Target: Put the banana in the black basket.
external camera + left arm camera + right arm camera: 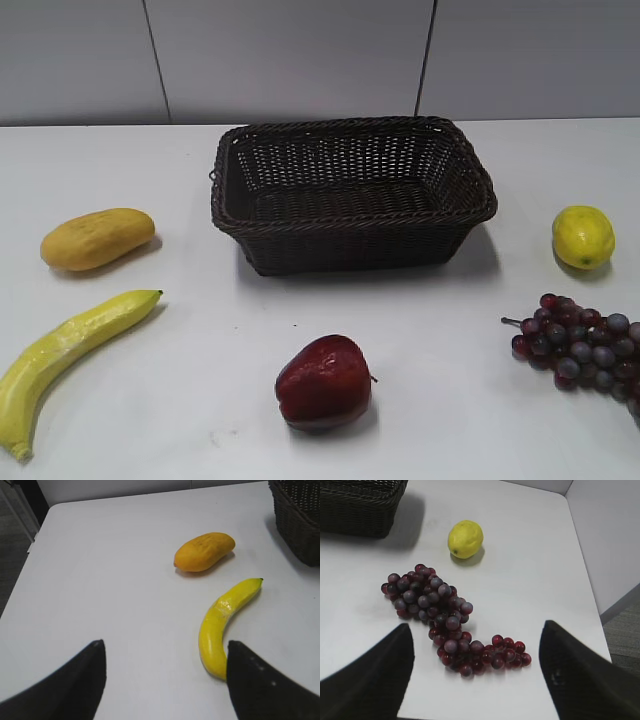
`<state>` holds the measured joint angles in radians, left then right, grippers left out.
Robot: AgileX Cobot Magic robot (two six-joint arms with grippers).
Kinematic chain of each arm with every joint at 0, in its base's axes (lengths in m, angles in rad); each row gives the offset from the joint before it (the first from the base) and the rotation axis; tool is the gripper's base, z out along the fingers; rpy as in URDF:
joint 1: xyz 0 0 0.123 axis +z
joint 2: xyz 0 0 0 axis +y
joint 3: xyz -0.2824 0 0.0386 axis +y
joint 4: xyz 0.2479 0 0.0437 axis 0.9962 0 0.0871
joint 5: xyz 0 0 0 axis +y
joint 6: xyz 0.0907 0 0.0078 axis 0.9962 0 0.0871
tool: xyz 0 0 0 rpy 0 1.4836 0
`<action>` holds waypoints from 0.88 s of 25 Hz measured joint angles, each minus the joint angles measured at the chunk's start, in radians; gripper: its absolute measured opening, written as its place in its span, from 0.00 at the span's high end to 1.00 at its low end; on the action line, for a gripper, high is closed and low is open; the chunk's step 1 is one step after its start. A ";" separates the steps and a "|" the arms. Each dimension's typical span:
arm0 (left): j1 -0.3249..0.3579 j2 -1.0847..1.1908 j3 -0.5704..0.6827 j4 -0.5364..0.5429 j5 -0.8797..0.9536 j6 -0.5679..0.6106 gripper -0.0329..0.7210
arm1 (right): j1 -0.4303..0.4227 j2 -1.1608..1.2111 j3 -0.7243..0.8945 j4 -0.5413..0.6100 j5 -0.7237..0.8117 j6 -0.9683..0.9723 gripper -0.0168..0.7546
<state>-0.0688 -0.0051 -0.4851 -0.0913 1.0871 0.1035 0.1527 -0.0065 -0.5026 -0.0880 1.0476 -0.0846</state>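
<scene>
The long curved yellow banana [62, 346] lies on the white table at the front left, its pointed tip toward the basket. It also shows in the left wrist view [222, 625]. The black basket [350, 225] stands empty at the middle back; its corner shows in the left wrist view [299, 517] and the right wrist view [360, 507]. My left gripper [165, 652] is open and empty above the table, its right finger beside the banana's lower end. My right gripper [476, 632] is open and empty above the grapes. Neither gripper shows in the exterior view.
A stubby yellow-orange fruit [97, 238] lies behind the banana. A red apple [324, 383] sits at the front middle. A lemon [583, 236] and a bunch of dark red grapes [585, 345] lie at the right. The table's right edge [590, 600] is near.
</scene>
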 joint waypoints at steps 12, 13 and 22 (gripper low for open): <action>0.000 0.000 0.000 0.001 0.000 0.000 0.22 | 0.000 0.000 0.000 0.000 0.000 0.000 0.21; 0.000 0.000 0.000 0.002 0.000 0.000 0.22 | 0.000 0.000 0.000 0.000 0.000 0.000 0.21; 0.000 0.082 -0.009 -0.021 -0.008 0.048 0.16 | 0.000 0.000 0.000 0.000 0.000 0.000 0.21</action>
<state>-0.0688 0.0774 -0.4940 -0.1121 1.0791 0.1510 0.1527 -0.0065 -0.5026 -0.0880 1.0476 -0.0846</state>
